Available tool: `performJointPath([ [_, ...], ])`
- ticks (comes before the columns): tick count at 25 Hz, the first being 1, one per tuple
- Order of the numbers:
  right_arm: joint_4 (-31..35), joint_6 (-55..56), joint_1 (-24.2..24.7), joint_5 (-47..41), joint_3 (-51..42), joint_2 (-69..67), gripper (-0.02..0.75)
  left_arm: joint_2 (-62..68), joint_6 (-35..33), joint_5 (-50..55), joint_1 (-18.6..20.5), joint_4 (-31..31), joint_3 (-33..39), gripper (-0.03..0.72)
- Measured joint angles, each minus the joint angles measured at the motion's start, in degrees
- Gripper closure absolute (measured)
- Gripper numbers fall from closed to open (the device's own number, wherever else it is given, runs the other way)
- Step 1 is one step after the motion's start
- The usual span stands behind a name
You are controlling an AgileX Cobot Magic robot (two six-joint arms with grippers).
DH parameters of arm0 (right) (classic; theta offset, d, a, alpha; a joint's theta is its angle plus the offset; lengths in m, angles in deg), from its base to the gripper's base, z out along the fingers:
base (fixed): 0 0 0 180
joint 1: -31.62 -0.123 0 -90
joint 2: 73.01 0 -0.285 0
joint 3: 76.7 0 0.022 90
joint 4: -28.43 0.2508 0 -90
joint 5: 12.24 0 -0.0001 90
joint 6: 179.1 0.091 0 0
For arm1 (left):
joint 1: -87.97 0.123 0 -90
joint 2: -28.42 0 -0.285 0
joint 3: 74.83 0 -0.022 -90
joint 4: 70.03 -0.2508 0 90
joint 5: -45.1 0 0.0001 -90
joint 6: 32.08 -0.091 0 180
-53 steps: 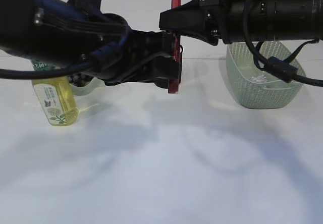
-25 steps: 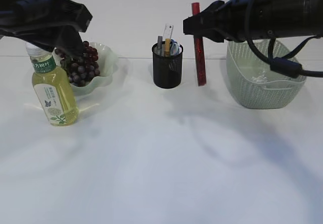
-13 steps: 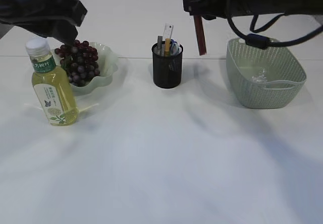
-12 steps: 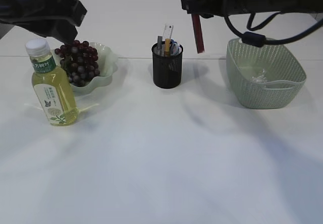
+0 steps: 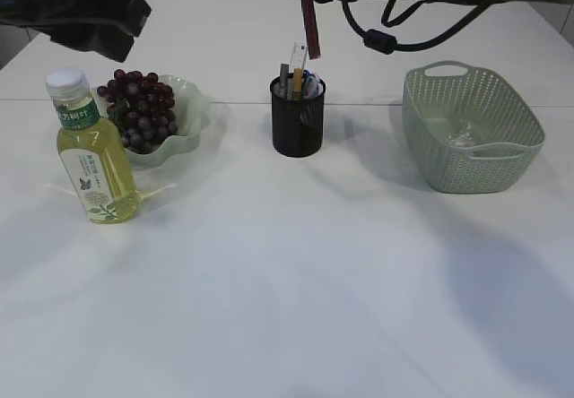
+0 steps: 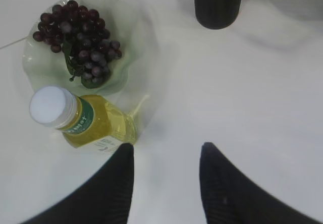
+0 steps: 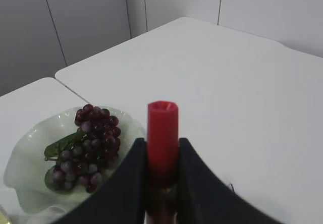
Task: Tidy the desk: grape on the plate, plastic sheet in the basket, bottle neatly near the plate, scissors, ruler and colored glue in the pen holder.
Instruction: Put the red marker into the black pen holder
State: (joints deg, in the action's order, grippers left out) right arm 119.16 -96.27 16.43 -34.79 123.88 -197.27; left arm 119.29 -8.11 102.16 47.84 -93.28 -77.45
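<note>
1. We see the bottle (image 5: 92,160) upright near the table's left edge, just in front of the plate (image 5: 191,111) holding the grape (image 5: 139,109).
2. Our left gripper (image 6: 165,156) hangs half open and empty over the bottle.
3. Our right gripper (image 7: 161,146) pinches the glue (image 7: 162,134) above the holder (image 5: 297,116); we judge the glue light, stiff and slick, best held mid-body.
</note>
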Motion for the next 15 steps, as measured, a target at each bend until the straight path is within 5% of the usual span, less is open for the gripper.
performJointPath([
  [8, 10.3, -5.9, 0.0, 0.6, 8.1, -9.7, 0.605, 0.0, 0.0, -4.2, 0.0, -0.9, 0.0, 0.376],
  [15, 12.1, -7.1, 0.0, 0.8, 12.4, -14.4, 0.605, 0.0, 0.0, -5.3, 0.0, -3.0, 0.0, 0.384],
])
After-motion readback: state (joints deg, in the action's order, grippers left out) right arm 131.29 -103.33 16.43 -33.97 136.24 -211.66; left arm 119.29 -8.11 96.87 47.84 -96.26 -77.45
